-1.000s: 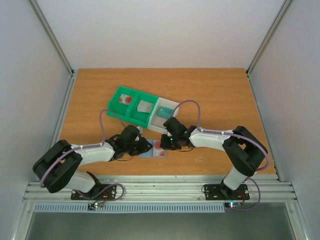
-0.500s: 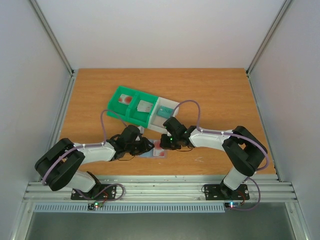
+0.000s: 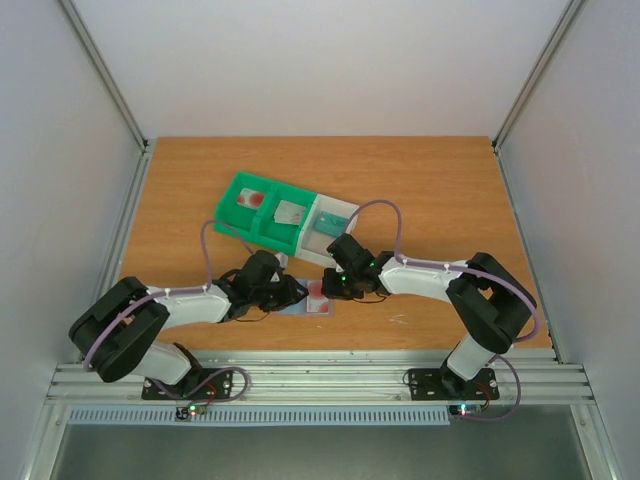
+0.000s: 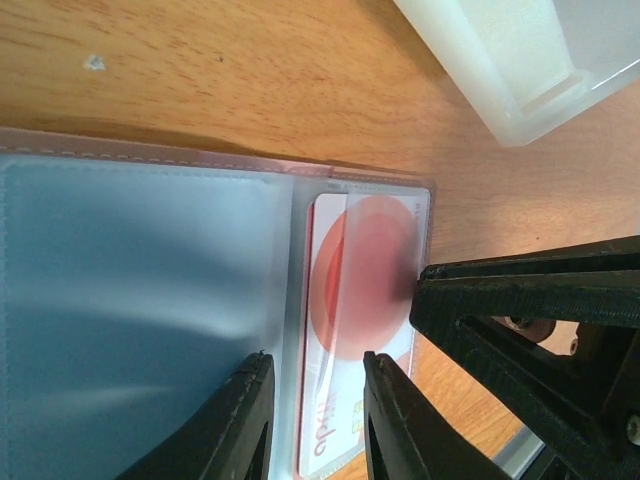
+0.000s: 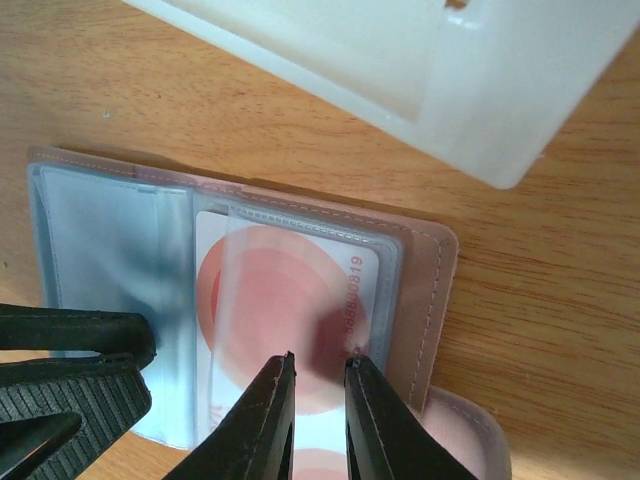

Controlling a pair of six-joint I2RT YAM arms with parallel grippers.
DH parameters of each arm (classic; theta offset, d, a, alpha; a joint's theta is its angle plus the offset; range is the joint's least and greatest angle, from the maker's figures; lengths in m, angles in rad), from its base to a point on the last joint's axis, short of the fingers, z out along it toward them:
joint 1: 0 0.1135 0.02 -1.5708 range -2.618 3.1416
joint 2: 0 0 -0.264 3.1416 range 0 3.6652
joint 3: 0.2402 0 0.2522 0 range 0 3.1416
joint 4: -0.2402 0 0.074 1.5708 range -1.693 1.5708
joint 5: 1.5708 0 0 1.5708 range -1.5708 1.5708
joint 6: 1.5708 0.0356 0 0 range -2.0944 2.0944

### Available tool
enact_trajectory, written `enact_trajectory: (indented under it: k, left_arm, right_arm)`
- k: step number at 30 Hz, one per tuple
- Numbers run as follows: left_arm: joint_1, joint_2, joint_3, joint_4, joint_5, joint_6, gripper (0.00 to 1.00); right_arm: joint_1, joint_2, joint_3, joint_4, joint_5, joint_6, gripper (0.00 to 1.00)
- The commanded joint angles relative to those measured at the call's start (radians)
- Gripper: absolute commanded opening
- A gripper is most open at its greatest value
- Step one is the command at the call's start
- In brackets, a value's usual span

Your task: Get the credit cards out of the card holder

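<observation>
1. Presently, the right gripper (image 5: 318,395) has its fingertips set down on the red patch of a white credit card (image 5: 270,290). Its jaws are a narrow slit apart, and nothing shows pinched between them.
2. The left gripper (image 4: 318,365) rests on the card holder (image 5: 105,235) just beside the card's inner edge. Its jaws are slightly parted, straddling the pocket seam, and they grasp nothing visible.
3. The card holder lies open and flat on the table (image 3: 440,190), near the front edge and between the two wrists. Its slate-blue half is under the left gripper and the card-bearing half is under the right.
4. The card sits in the holder. A clear pocket (image 5: 330,250) overlies most of its face, and one long edge lies outside the sleeve.
5. A pink flap shows at the holder's near corner in the right wrist view. Its nature cannot be told.
6. A green-and-white tray (image 3: 255,232) stands just behind the holder, its white end nearest and apart from it.
7. The tray's far green compartment holds a red-marked card (image 3: 250,198), the middle one holds a grey card (image 3: 290,212), and the white one holds a teal item (image 3: 328,224).
8. From above, both wrists cover part of the holder, so only part of its blue half and most of the card can be seen.
9. Against the view one second ago, both grippers stand in nearly the same spots. The left arm's elbow has shifted slightly. The tray, its contents and the holder show no visible displacement.
</observation>
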Motion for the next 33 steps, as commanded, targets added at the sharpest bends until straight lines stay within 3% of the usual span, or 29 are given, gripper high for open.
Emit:
enact_trajectory:
  k: [1, 15, 20, 25, 33]
  left_arm:
    - [-0.004, 0.015, -0.019, 0.059, -0.001, -0.002, 0.27]
    - [-0.003, 0.061, -0.017, 0.121, 0.025, -0.025, 0.25]
    - [-0.003, 0.073, -0.011, 0.133, 0.031, -0.032, 0.18]
    - [-0.004, 0.061, -0.014, 0.123, 0.019, -0.028, 0.01]
    - [-0.002, 0.020, -0.025, 0.102, 0.015, -0.018, 0.00]
  right_arm:
    - [-0.003, 0.023, -0.003, 0.007, 0.003, 0.000, 0.15]
    - [-0.002, 0.051, -0.031, 0.060, -0.034, 0.025, 0.13]
    - [-0.003, 0.054, -0.041, 0.070, -0.037, 0.029, 0.13]
    - [-0.003, 0.053, -0.048, 0.069, -0.032, 0.030, 0.13]
    - [-0.005, 0.041, -0.059, 0.056, -0.008, 0.023, 0.13]
